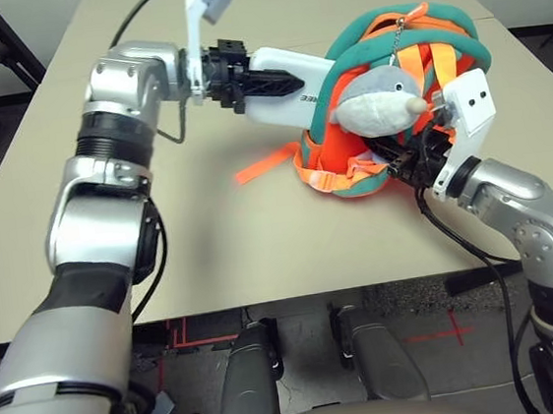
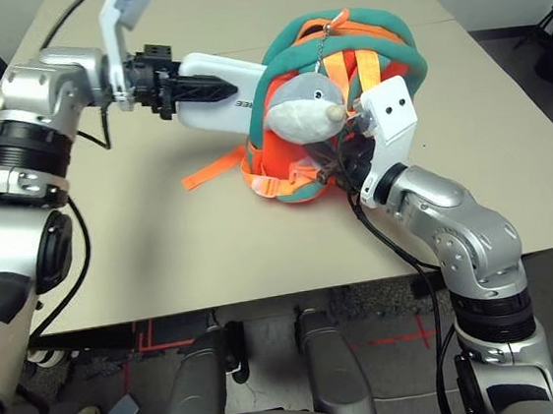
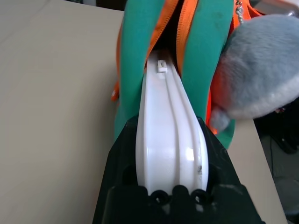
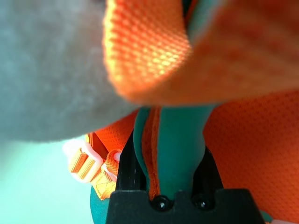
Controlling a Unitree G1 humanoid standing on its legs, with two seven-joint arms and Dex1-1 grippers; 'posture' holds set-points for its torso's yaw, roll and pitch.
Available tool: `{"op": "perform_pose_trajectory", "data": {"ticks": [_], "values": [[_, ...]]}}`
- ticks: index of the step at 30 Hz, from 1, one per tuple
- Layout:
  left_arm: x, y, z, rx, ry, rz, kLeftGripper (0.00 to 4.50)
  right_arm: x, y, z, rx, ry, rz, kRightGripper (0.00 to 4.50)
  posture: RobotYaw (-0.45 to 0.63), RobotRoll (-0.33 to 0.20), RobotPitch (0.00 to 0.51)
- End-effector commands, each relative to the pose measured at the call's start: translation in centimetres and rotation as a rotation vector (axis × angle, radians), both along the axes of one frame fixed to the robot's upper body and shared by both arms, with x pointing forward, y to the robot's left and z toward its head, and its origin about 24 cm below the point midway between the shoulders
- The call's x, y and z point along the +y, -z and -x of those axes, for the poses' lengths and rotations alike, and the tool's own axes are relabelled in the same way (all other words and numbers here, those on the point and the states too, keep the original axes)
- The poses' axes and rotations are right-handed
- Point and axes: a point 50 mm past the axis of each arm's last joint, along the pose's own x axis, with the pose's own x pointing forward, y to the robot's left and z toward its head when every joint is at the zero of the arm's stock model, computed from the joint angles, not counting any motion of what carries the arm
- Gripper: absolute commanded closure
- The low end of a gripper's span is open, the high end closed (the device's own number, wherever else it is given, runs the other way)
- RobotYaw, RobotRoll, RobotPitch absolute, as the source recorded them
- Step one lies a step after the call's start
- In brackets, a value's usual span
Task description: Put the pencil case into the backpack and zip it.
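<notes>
Here — left end effector (image 1: 288, 84): clamped on the pencil case (image 1: 284, 92), far end pushed between the backpack's (image 1: 380, 58) teal rims.
Right end effector (image 4: 161, 175): pinched on a teal edge — backpack's near right side.
Backpack: on the desk (image 1: 260, 238).

- The backpack (image 1: 385, 107) mouth is a narrow slot between two teal rims — the pencil case (image 3: 168, 135) fills it, one end inside
- The plush charm (image 1: 379, 102) hangs over the front, just beside the slot, crowding that side
- The left gripper (image 1: 243, 80) clamps the case's outer end, blocking the approach from the robot's left
- The right gripper (image 4: 175, 186) pinches a teal rim low on the near right, closing that flank
- A loose orange strap (image 1: 267, 161) trails onto the table (image 1: 260, 238) — the near and left tabletop is open
</notes>
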Motion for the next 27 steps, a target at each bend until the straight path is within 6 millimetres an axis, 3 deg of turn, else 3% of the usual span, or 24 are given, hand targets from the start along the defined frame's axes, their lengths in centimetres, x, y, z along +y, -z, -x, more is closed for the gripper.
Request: {"op": "perform_pose_trajectory", "data": {"ticks": [1, 11, 14, 20, 27], "values": [[-2.0, 1.3, -0.1, 0.012, 0.066, -0.031, 3.28, 0.5, 1.4, -0.2, 0.070, -0.017, 0.014, 4.14, -0.19, 0.000, 0.189], [-2.9, 2.8, -0.9, -0.007, -0.026, 0.059, 3.28, 0.5, 1.4, -0.1, 0.061, -0.010, 0.024, 4.14, -0.21, 0.000, 0.187], [-2.4, 2.5, -1.0, -0.041, -0.053, 0.109, 2.31, 0.6, 1.4, -0.1, 0.061, -0.016, 0.028, 4.14, -0.21, 0.000, 0.190], [0.4, 0.1, -0.9, -0.039, -0.107, 0.235, 0.01, 0.7, 1.4, -0.1, 0.061, -0.021, 0.030, 4.14, -0.20, 0.000, 0.192], [4.5, -1.2, 0.1, -0.059, -0.244, 0.297, 0.00, 1.0, 1.5, -0.4, 0.065, -0.038, 0.028, 4.14, -0.17, 0.000, 0.190]]}}
